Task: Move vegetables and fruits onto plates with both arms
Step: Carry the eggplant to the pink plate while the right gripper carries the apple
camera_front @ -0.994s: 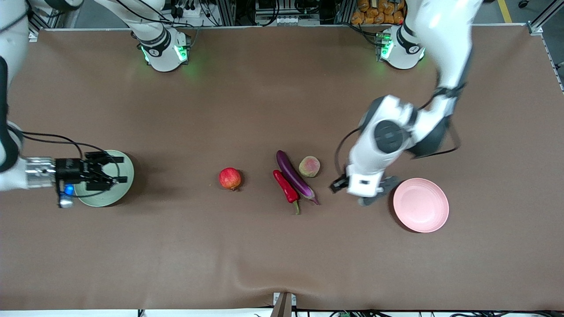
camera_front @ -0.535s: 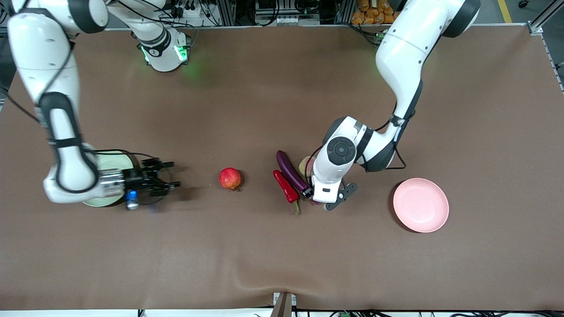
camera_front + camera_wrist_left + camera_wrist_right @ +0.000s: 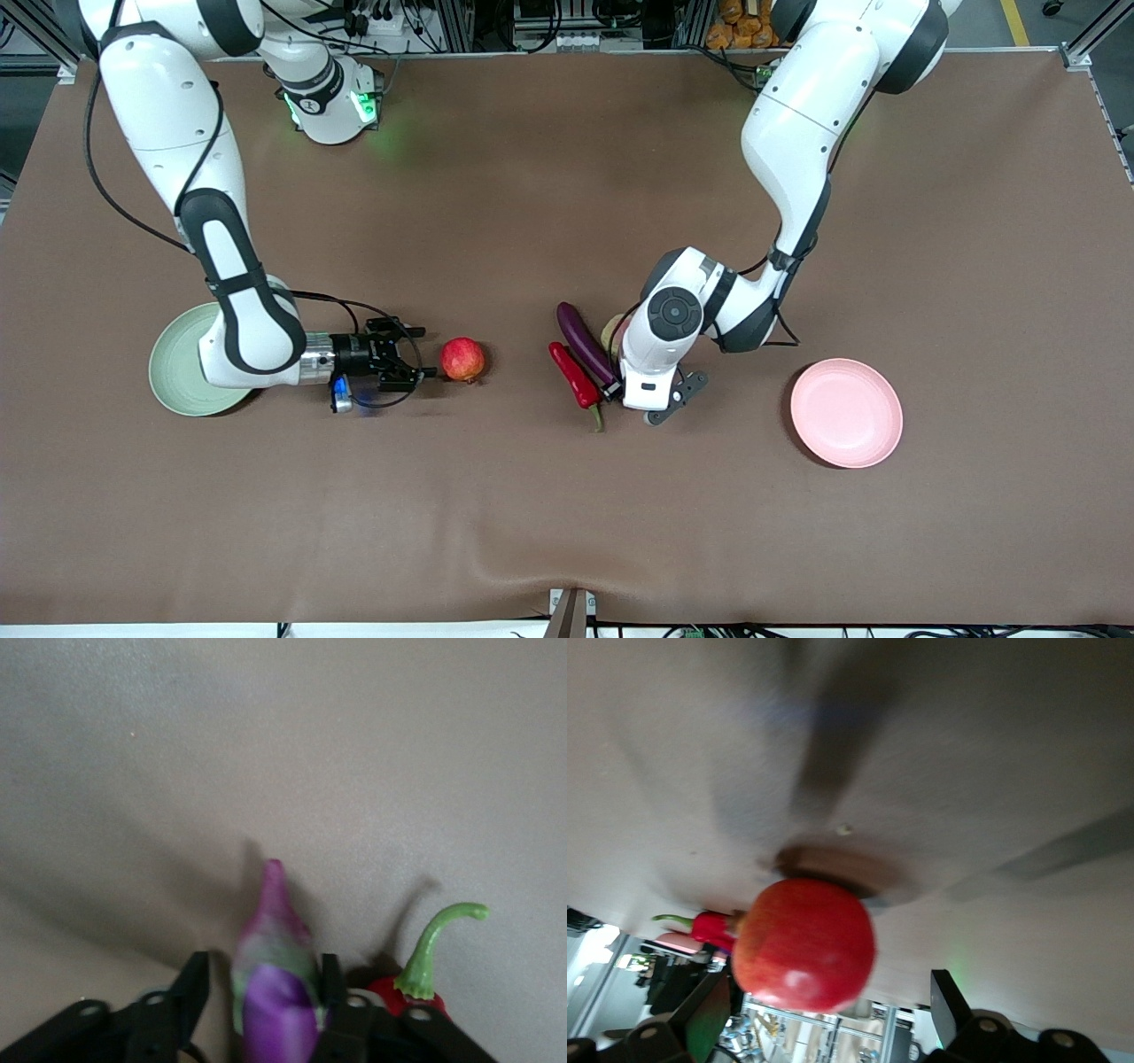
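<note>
The purple eggplant (image 3: 583, 346) lies mid-table beside the red chili (image 3: 573, 376). My left gripper (image 3: 617, 390) is low over the eggplant's stem end, open, with one finger on each side of the eggplant (image 3: 276, 979). The chili's green stem (image 3: 436, 943) shows beside it. The yellow-green fruit (image 3: 610, 330) is mostly hidden by the left arm. The red pomegranate (image 3: 462, 359) lies toward the right arm's end. My right gripper (image 3: 420, 354) is open right beside it, and the pomegranate (image 3: 804, 943) sits just ahead of the open fingers. Both plates are empty: the green plate (image 3: 170, 377) and the pink plate (image 3: 846, 413).
The brown table (image 3: 532, 514) has bare room nearer the front camera. The right arm's forearm covers part of the green plate. The pink plate lies toward the left arm's end of the table.
The right gripper has moved from over the green plate along the table to the pomegranate. The left gripper has moved from beside the pink plate to the eggplant's stem end.
</note>
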Controlling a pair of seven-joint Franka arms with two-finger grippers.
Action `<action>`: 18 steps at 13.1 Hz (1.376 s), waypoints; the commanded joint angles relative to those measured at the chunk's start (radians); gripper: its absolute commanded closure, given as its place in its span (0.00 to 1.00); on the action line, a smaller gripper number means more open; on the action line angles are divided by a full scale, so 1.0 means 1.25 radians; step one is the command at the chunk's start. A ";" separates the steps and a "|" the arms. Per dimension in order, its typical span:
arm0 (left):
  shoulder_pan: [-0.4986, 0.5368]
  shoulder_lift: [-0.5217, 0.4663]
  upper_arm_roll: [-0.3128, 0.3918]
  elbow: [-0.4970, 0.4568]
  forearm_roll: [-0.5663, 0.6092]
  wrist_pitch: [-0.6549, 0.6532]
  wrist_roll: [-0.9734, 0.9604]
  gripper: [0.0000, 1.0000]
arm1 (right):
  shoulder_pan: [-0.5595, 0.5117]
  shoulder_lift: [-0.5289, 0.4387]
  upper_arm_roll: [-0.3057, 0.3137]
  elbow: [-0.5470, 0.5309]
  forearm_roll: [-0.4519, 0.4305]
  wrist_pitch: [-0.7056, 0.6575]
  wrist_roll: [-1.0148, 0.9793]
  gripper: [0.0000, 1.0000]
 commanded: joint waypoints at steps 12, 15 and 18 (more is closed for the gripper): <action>0.305 -0.205 0.007 0.021 0.002 -0.208 0.458 1.00 | 0.101 -0.087 -0.039 -0.049 0.078 0.199 -0.007 0.35; 0.382 -0.127 0.004 0.023 -0.022 -0.131 0.495 1.00 | 0.100 -0.151 -0.153 -0.036 -0.101 0.130 -0.012 0.35; 0.434 -0.089 0.004 0.023 -0.037 -0.091 0.501 1.00 | 0.100 -0.177 -0.291 0.038 -0.315 0.018 -0.016 0.35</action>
